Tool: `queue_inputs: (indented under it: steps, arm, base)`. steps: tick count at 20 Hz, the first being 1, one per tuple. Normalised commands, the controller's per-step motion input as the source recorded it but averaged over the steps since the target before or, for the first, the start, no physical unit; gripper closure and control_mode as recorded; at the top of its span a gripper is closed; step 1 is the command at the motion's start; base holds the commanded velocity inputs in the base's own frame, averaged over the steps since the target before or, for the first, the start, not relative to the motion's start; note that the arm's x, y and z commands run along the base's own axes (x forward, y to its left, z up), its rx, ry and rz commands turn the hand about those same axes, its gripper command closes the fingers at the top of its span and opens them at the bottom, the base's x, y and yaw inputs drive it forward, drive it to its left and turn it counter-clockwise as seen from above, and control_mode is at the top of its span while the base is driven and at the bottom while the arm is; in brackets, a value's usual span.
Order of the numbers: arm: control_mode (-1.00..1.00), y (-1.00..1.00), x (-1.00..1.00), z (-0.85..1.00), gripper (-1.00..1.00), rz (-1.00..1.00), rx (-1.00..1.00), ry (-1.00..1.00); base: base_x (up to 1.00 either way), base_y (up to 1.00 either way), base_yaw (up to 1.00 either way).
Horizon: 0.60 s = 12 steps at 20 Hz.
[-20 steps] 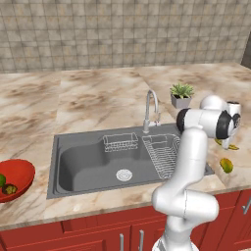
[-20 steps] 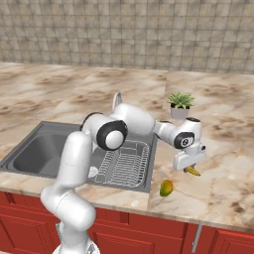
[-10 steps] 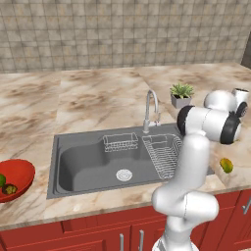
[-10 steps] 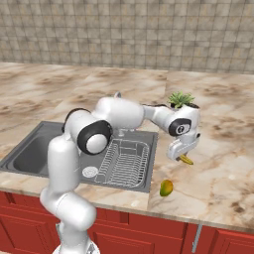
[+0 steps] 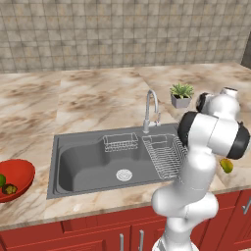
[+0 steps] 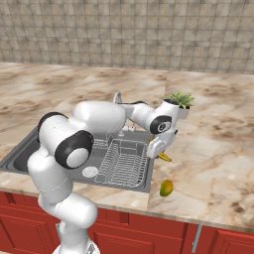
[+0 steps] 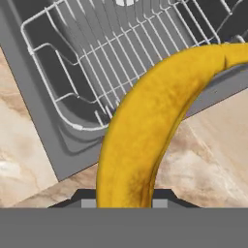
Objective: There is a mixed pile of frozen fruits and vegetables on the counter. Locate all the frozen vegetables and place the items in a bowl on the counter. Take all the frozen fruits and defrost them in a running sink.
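My gripper is shut on the yellow banana, one of the frozen fruits, and holds it above the counter at the right rim of the sink. The hand view has the banana curving up from the gripper, with the sink's wire rack beyond it. The other fruit, yellow-green and oval, lies near the counter's front edge and also appears in the left base view. The red bowl at far left holds the two frozen vegetables.
A curved chrome tap stands behind the sink. A wire rack fills the basin's right part, and a smaller one hangs at the back. A small potted plant sits just behind the gripper.
The arm has swung left, carrying the banana from over the counter to the right edge of the sink. The oval fruit has stayed where it was.
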Motion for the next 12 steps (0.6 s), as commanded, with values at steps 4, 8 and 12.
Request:
queue_inputs:
  steps: [4, 8, 12]
  arm:
    - [-1.00, 0.98, -0.09, 0.00, 1.00, 0.09, 0.00, -0.01]
    - [-1.00, 0.96, -0.01, 0.00, 1.00, 0.00, 0.00, -0.05]
    - [-1.00, 0.89, 0.00, 0.00, 1.00, -0.08, 0.00, -0.07]
  base:
    - [0.00, 0.00, 0.00]
    - [0.00, 0.00, 0.00]
    - [0.00, 0.00, 0.00]
